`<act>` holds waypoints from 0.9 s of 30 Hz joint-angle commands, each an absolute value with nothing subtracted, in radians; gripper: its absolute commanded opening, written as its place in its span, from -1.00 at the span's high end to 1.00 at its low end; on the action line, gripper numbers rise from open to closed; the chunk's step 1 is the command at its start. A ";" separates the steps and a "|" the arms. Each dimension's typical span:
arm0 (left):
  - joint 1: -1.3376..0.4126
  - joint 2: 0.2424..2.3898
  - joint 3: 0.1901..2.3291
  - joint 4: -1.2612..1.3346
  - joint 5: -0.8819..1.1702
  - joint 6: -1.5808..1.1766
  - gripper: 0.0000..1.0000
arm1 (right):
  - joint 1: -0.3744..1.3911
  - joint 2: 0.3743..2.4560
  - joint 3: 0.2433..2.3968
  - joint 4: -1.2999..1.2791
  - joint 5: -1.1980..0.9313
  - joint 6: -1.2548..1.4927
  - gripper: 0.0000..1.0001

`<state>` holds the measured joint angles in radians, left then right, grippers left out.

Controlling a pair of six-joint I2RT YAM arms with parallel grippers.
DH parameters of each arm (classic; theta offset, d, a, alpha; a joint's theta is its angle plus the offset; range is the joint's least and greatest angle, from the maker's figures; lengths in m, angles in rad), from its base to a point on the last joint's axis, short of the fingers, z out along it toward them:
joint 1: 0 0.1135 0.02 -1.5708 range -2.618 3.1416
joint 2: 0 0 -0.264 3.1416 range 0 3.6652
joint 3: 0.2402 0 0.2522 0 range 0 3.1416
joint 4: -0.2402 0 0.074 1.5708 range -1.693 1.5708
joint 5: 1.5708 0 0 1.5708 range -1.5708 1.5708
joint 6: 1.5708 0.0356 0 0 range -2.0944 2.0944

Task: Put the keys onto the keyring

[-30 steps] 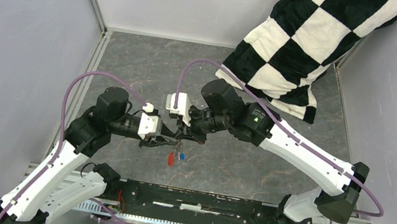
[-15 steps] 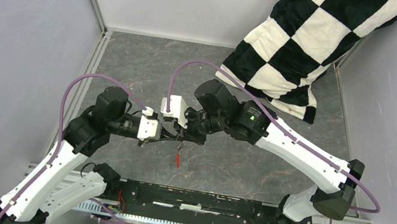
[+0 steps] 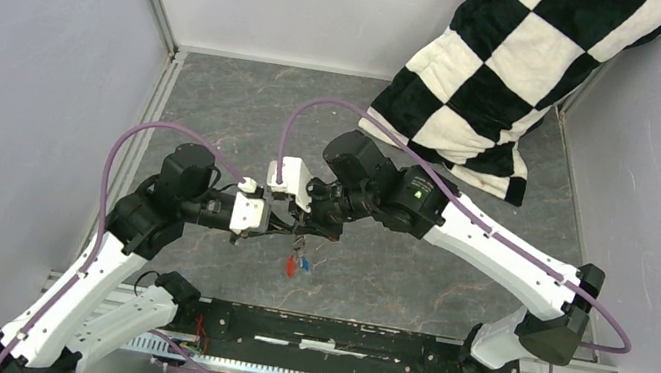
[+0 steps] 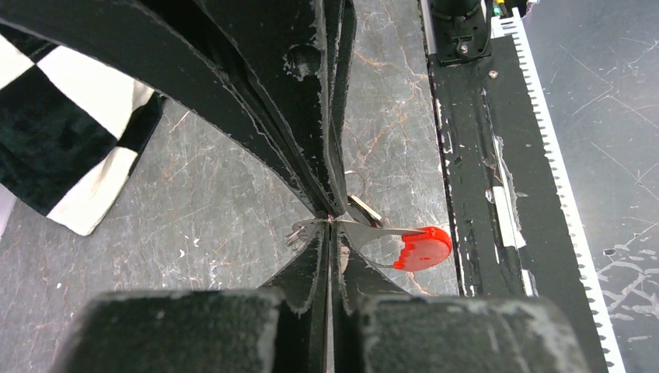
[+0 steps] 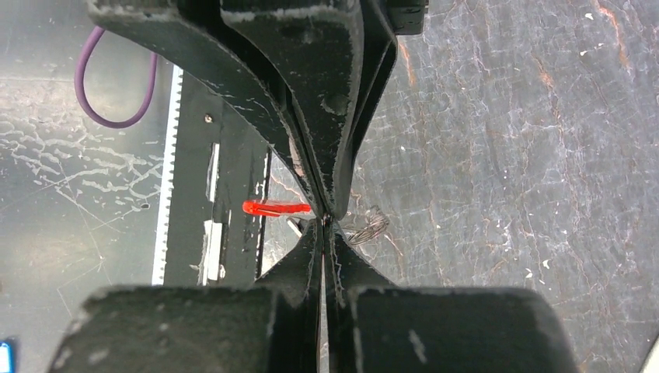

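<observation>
No text, label, brand, number or sign can be read in any of the views.

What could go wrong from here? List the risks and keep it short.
1. The left gripper and right gripper meet tip to tip, jaws shut, and seem to pinch the thin keyring. Any pull apart may bend it or let it slip out.
2. The blue key and red tag hang under the jaws, above the table. A slip would likely drop them.
</observation>
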<state>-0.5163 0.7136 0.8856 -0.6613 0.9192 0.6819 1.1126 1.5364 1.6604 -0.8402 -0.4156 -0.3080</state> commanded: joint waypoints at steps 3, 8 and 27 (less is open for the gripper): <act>-0.516 0.718 0.917 -0.662 0.977 0.716 0.95 | 1.118 1.511 1.679 -0.703 -0.407 -0.255 0.63; -0.515 0.707 0.905 -0.551 0.918 0.555 0.96 | 1.100 1.393 1.537 -0.555 -0.298 -0.179 0.09; -0.515 0.583 0.796 -0.236 0.830 0.341 0.96 | 0.903 1.106 1.001 0.157 -0.631 0.372 -0.21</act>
